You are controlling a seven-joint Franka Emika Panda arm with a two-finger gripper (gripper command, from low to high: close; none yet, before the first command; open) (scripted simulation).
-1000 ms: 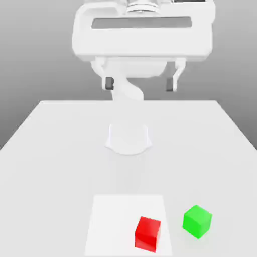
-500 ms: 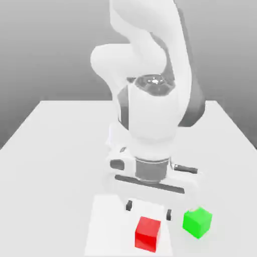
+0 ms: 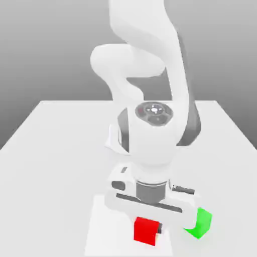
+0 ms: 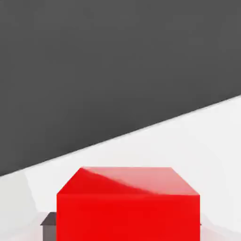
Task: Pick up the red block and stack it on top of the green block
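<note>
The red block [image 3: 146,231] is held just above a paler square patch of the white table, near its front edge. My gripper [image 3: 147,228] has come straight down over it, and its fingers sit against the block's sides; one dark fingertip [image 3: 160,227] shows at the block's right face. In the hand view the red block [image 4: 128,207] is very close, with a dark pad [image 4: 48,220] touching its side. The green block [image 3: 203,224] stands on the table just to the exterior view's right of the red one, partly covered by the hand's body.
The white table [image 3: 50,150] stretches back to the arm's base. The pale square patch [image 3: 103,226] lies under the red block. The arm's bulky wrist and hand [image 3: 150,150] hang over the table's front middle.
The arm swung down from high above the table to the red block. Over the last half second the hand dropped further and the fingers closed in on the block's sides.
</note>
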